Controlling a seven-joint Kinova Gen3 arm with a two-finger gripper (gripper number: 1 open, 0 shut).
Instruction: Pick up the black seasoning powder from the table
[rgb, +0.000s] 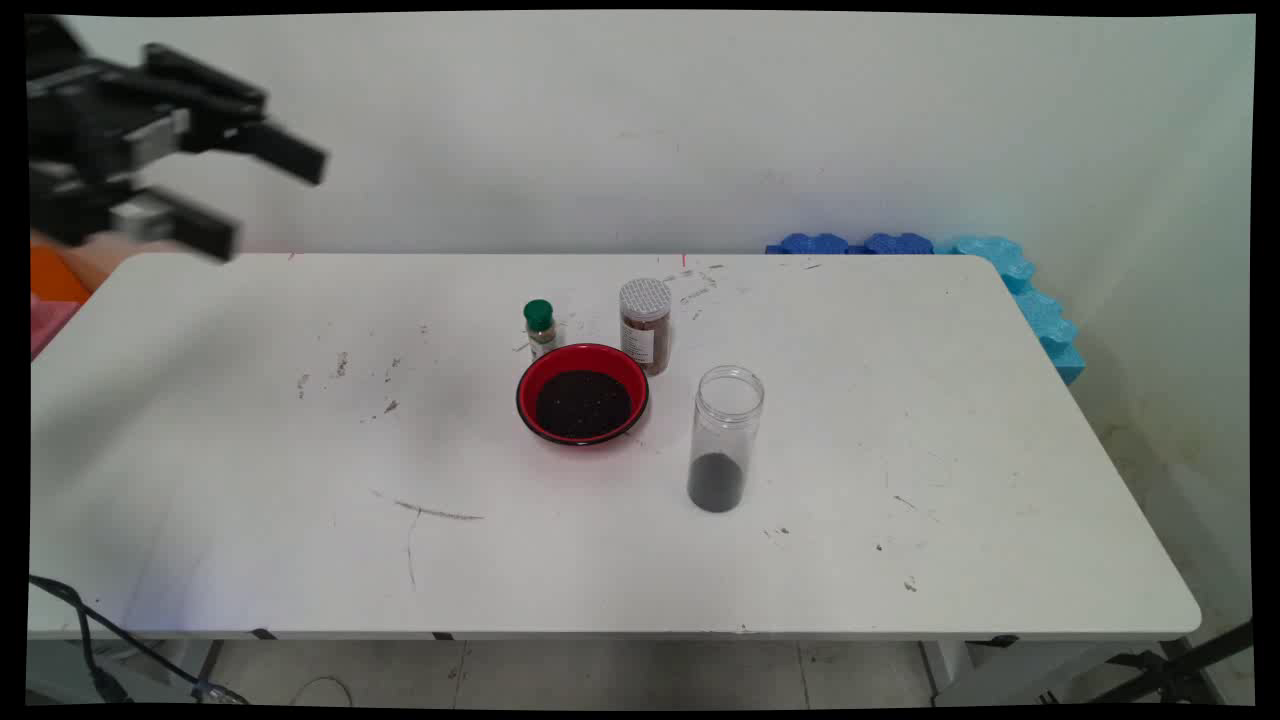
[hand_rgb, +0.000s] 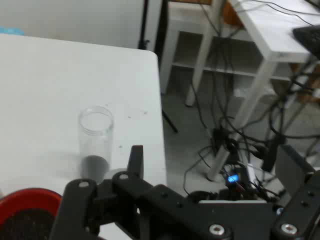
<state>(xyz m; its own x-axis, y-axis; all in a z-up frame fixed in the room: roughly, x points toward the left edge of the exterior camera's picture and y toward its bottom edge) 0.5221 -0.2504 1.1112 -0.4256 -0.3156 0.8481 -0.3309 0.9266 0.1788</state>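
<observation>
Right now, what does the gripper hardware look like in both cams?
The gripper is black, with two flat, blocky fingers on hinged bar links. Grey metal blocks sit behind the fingers. In the hand view the linkage is matte black with round silver pivot screws. No lettering or cables show on it.

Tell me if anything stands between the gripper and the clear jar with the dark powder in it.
Nothing visible blocks it. The gripper hangs open, high over the table's far left corner. The clear jar stands open-topped right of the red bowl; bowl and two spice bottles sit near a low sideways path.
</observation>
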